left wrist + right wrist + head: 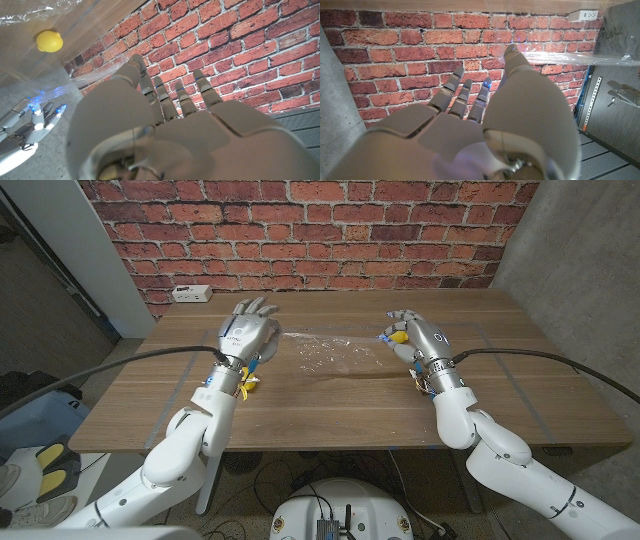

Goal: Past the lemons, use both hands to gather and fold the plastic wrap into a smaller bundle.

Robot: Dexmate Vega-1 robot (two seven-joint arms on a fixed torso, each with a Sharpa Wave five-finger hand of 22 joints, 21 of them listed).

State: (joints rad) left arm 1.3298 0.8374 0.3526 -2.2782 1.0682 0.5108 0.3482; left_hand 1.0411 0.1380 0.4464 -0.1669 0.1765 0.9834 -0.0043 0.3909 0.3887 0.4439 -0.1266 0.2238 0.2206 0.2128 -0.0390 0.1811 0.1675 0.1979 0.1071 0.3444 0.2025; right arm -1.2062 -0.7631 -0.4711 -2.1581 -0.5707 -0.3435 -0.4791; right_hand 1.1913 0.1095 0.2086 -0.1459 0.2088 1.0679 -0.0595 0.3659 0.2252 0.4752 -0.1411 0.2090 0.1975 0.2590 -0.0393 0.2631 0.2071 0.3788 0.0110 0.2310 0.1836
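Left hand (247,332) spread, clear crinkled plastic wrap (325,350) flat between hands

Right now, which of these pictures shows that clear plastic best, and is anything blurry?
Head view: plastic wrap shows faintly, as pale glints on the table. Left wrist view: sharper glare on the wrap near a lemon; the left hand looms close and soft. Right wrist view: right hand similarly blurred.

Both arms are showing smooth white rounded shells, jointed in bulbous segments. A black cable is reaching each wrist from the side. The left hand (247,332) and the right hand (415,335) are wearing pale grey-silver casings, with small blue lights glowing on the fingers (199,79).
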